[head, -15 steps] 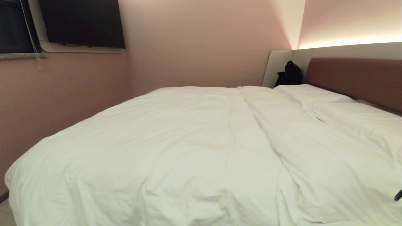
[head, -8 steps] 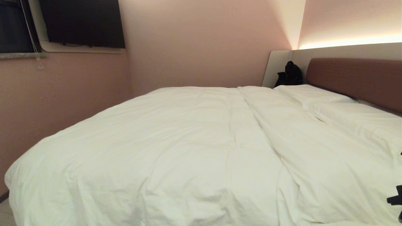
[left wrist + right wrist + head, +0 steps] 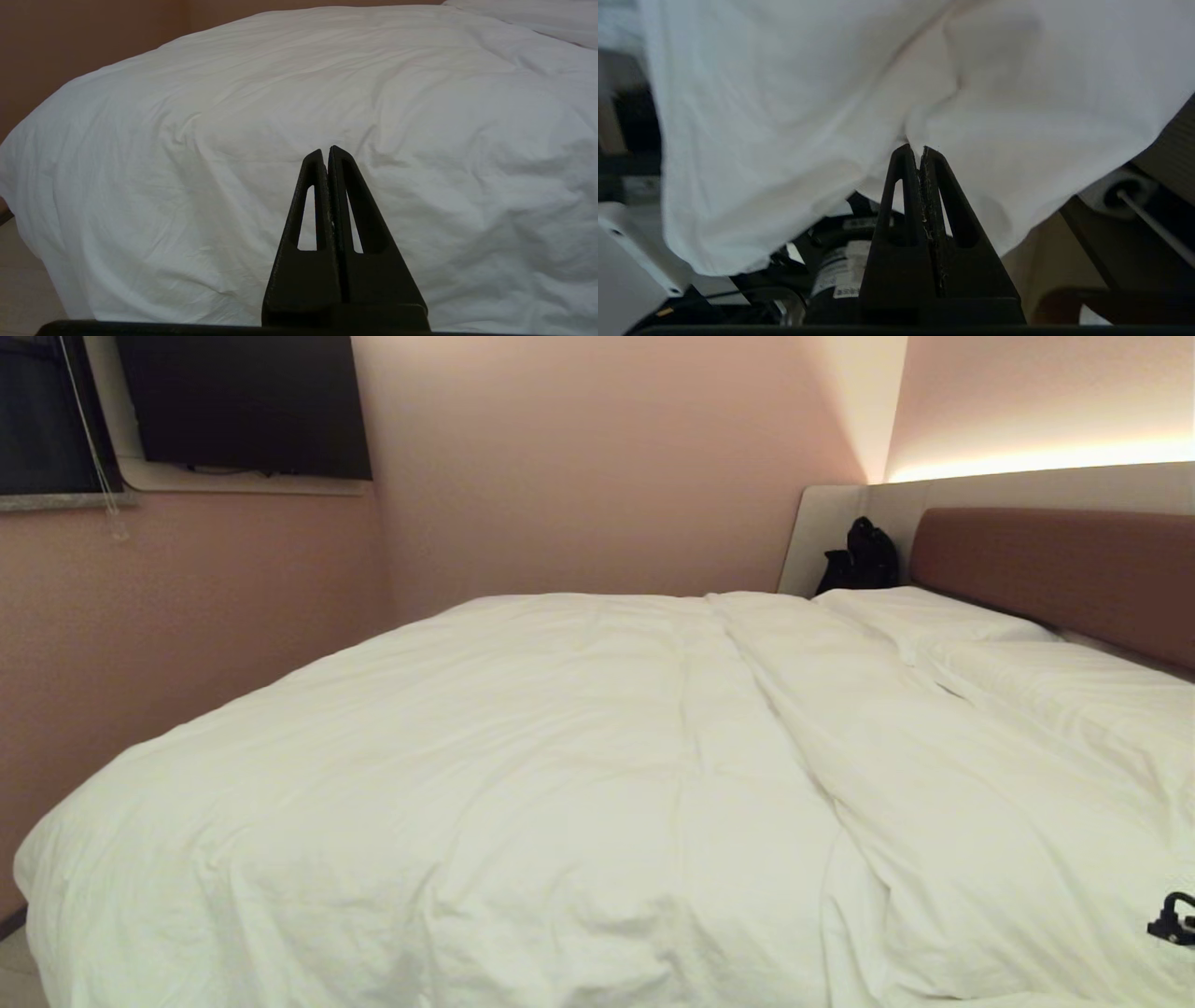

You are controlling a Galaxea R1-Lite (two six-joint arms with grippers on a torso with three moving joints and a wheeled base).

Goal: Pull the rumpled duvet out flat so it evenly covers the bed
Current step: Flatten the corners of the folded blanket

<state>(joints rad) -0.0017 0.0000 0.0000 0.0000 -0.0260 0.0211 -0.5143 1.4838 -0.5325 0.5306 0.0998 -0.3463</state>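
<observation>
Right gripper (image 3: 920, 151), at 4 o'clock in the head view, jaws together, apparently pinching a fold of the duvet (image 3: 523, 775) at its hanging edge, likely to tug it flat. Left gripper (image 3: 327, 151) pressed together on nothing, parked facing the duvet's side. One duvet, spread over one bed (image 3: 1055, 560); two pillows (image 3: 924, 616) at 2 o'clock by the headboard.

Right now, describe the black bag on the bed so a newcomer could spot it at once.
Start at the bed, at its reddish-brown padded headboard, and follow it to the far corner, where the pale panel meets the pink wall. The black bag sits there, just beyond the far pillow. It is the only black thing in that corner.
</observation>
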